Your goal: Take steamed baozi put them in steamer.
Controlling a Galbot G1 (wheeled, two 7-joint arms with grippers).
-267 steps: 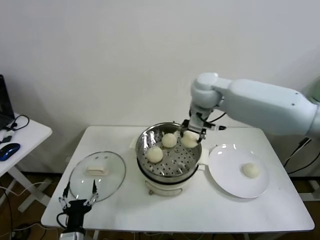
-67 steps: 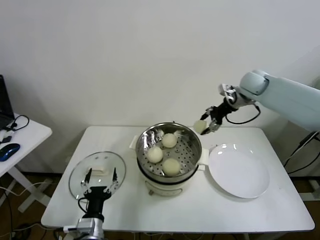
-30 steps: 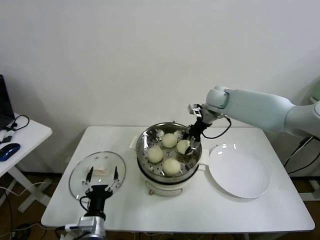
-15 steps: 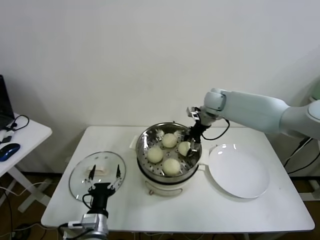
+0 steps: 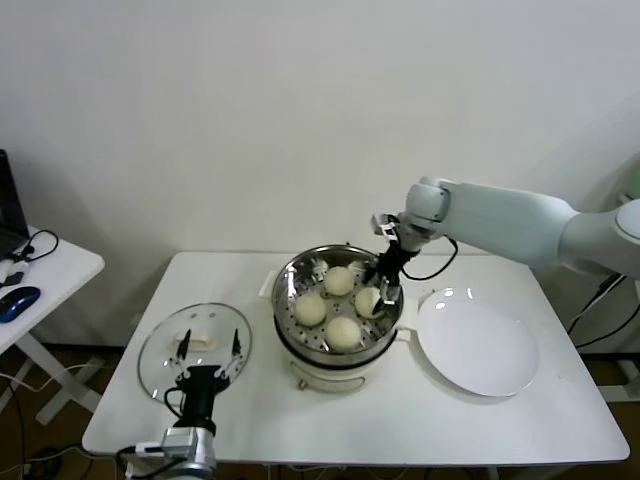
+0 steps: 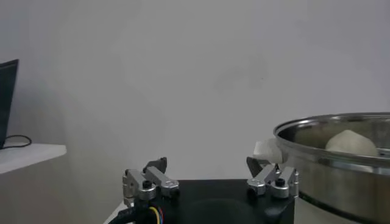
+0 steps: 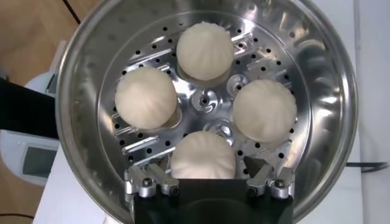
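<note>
The steamer [image 5: 287, 283] stands mid-table on its cream pot base and holds several white steamed baozi. My right gripper [image 5: 380, 288] hangs over the steamer's right side, open, its fingers wide on either side of one baozi [image 7: 203, 157] that rests on the perforated floor. Three more baozi [image 7: 205, 50] [image 7: 145, 97] [image 7: 264, 110] lie around it inside the steel wall [image 7: 85, 73]. My left gripper [image 5: 210, 347] waits open and holding nothing near the table's front left. In the left wrist view the steamer rim [image 6: 341, 131] and one baozi [image 6: 352, 143] show past its fingers.
A flat glass lid [image 5: 165, 350] lies on the table under and beside the left gripper. A white round plate [image 5: 478, 345] sits right of the steamer. A side table with a mouse [image 5: 20, 300] stands far left. The wall is close behind.
The right gripper has opened and let go of the baozi, which now rests in the steamer. The arm itself has lowered. The left arm has moved and risen a little.
</note>
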